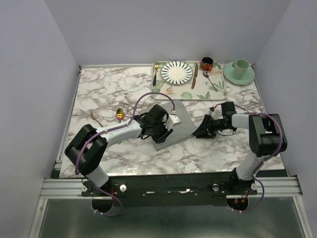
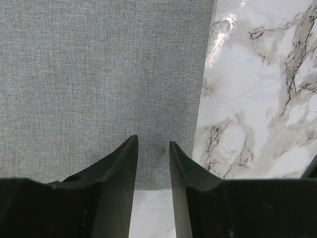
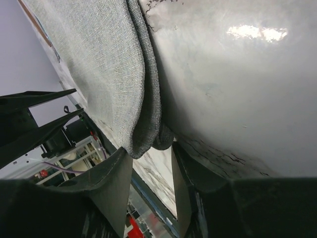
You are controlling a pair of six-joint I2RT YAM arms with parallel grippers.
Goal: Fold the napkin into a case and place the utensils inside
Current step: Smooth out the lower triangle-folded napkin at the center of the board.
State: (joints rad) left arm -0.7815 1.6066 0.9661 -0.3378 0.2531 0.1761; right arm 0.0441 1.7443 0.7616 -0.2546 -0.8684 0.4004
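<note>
Right end effector [image 3: 151, 147] sits parted at the folded edge of the napkin [image 3: 99, 59], left end effector [image 2: 152, 140] parted above it; limp, light cloth, so I'd pinch both layers there.

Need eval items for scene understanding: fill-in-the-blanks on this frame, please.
The plate sits on the leaf-patterned ___.
The mug stands on a saucer coloured ___.
In the top view, the knife lies ___ of the plate.
The napkin lies on the ___ table.
Missing: tray; green; right; marble.
</note>
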